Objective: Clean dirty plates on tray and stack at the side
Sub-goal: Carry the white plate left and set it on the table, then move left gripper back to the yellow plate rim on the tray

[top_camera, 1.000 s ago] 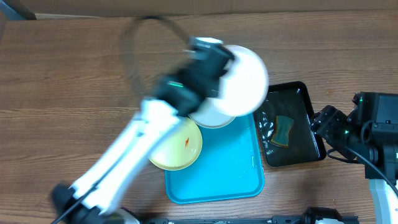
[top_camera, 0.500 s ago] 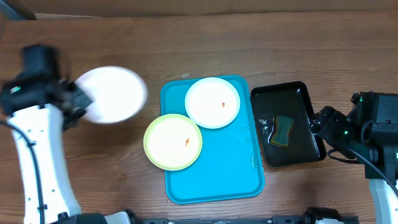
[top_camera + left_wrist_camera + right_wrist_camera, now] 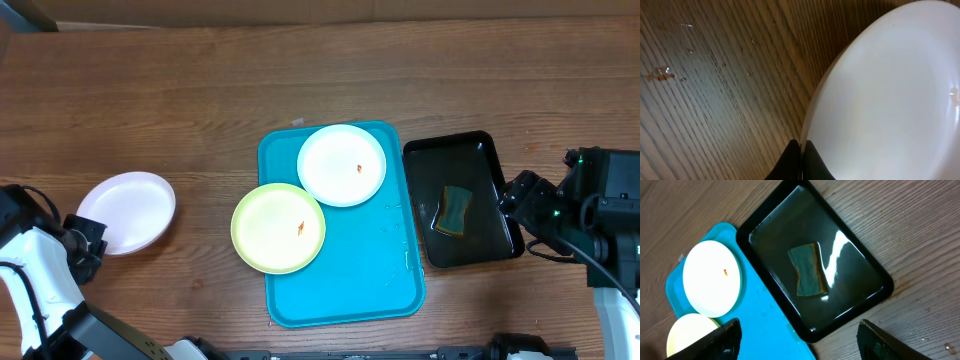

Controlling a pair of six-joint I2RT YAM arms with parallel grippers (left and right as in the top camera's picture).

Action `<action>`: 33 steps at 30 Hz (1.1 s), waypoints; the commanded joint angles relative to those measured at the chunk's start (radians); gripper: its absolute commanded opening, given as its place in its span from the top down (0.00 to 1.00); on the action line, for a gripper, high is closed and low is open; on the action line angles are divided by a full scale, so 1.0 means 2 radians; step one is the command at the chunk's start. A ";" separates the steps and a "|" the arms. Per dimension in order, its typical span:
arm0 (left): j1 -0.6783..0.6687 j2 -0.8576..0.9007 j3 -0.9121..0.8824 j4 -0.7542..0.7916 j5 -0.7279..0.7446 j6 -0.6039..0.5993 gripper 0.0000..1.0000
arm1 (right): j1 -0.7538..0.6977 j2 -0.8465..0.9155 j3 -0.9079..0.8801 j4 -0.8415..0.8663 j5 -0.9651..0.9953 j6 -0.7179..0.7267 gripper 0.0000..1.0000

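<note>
The turquoise tray holds a white plate with a small orange stain and a yellow-green plate with a stain, which overhangs the tray's left rim. A second white plate lies low at the table's left side. My left gripper is shut on its rim, and the left wrist view shows the jaws pinching the plate's edge. My right gripper is open and empty, right of the black tray. The right wrist view shows the stained white plate and the tray.
A glossy black tray stands right of the turquoise tray, with a green sponge lying in it. Both show in the right wrist view, the tray and the sponge. Small wet spots mark the wood near the left plate.
My left arm swung the white plate from above the tray's back edge to the far left and brought it down low by the table. The right arm has not moved.
</note>
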 commanded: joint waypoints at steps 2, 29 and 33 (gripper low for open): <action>0.000 -0.004 0.000 0.006 0.006 0.009 0.68 | -0.004 -0.003 0.006 0.001 -0.003 -0.011 0.24; -0.398 0.011 0.056 -0.083 -0.045 0.172 0.32 | -0.004 -0.003 0.006 -0.003 -0.003 -0.024 0.24; -0.403 0.049 0.056 -0.078 -0.041 0.171 0.34 | -0.004 -0.003 0.006 -0.003 -0.003 -0.024 0.24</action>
